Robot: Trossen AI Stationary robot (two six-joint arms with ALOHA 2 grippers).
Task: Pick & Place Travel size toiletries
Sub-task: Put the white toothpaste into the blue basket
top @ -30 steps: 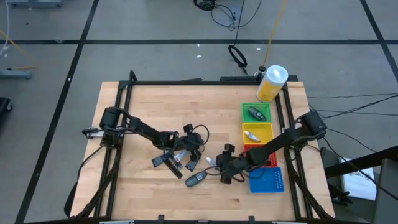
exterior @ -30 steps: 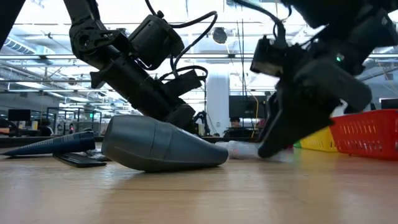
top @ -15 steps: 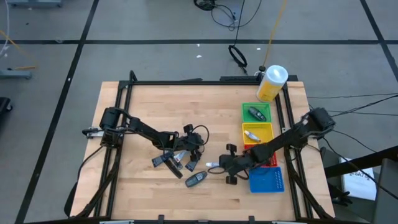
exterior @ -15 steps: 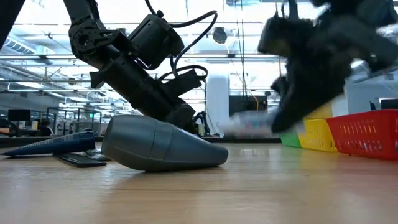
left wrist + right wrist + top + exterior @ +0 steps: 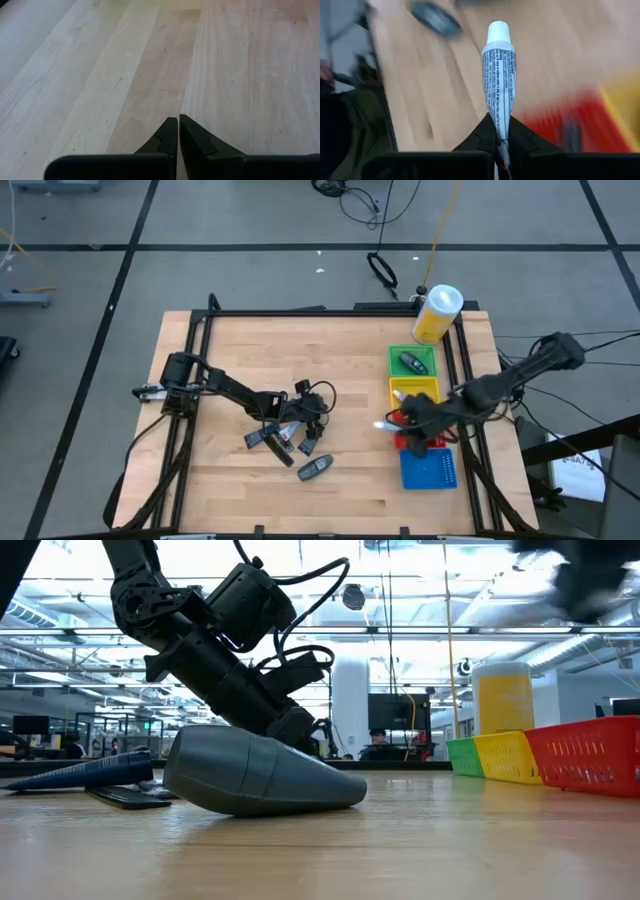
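My right gripper (image 5: 398,423) is shut on a small white tube with blue print (image 5: 499,75), which hangs in the air beside the left edges of the yellow tray (image 5: 428,385) and the red tray (image 5: 436,442). Several dark oblong toiletries (image 5: 316,468) lie on the wood mid-table. The nearest of them (image 5: 260,775) fills the low view's foreground. My left gripper (image 5: 177,121) is shut, low over bare wood next to that cluster (image 5: 280,442). One dark piece (image 5: 411,363) lies in the green tray, and a white tube (image 5: 405,395) lies in the yellow tray. My right gripper pinches the tube's flat crimped end (image 5: 500,125) between its two fingers. The tube runs straight on from the fingers, in line with them, and its white cap (image 5: 498,31) points away toward the table's left. It is lifted clear of the table.
Green (image 5: 425,350), yellow, red and blue (image 5: 428,472) trays stand in a column along the right side. A big yellow bottle with a white cap (image 5: 437,313) stands at the far right corner. Bare wood lies between the dark cluster and the trays.
My right gripper has shut on the white tube where it lay on the table and lifted it clear. It has then carried the tube up and toward the table's right edge, to the trays. The arm has risen nearly out of the low view.
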